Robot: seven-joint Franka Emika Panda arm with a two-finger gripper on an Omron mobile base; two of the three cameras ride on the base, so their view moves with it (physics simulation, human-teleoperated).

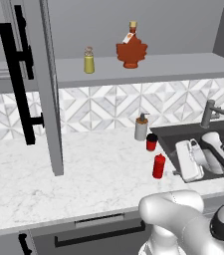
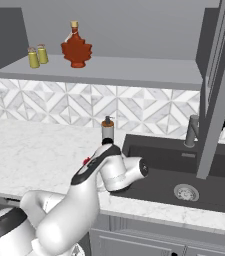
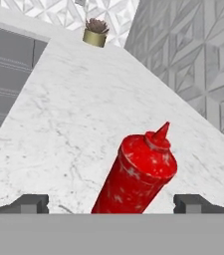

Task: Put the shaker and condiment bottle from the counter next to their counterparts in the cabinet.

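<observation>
Counter (image 1: 58, 179): wide white marble w/ grey veins, spreads out below & ahead of the gripper (image 3: 111, 203); in the hand view it runs far past the fingertips (image 3: 31, 203).

Cabinet (image 1: 148, 67): grey shelf well above the gripper, up & to its left in the left base view. Door (image 1: 49, 89) w/ long black bar handle (image 1: 18, 84) hangs open, far left of the gripper.

Sink (image 2: 184, 175): dark basin, just beside/under the hand in the left base view; faucet (image 1: 210, 112) behind it.

Maple-leaf bottle (image 1: 131, 50): red-brown, tan cap, white tag, upright on the shelf, high above the gripper.

Soap pump (image 1: 142, 127): grey, on the counter back by the tiled wall, beyond the gripper & to its left.

Condiment bottle (image 3: 138, 172): all red, cone tip, standing on the counter right in front of the gripper. In the hand view it sits btwn the two fingertips, gap on both sides, not touched. In the left base view it's just left of the hand.

Red cup (image 1: 152, 142): black rim, on the counter a bit beyond the bottle.

Shakers (image 2: 37, 56): two yellow-green, side by side on the shelf left of the maple-leaf bottle, well above the gripper.

Gripper: jaws fully spread, holding nothing.
</observation>
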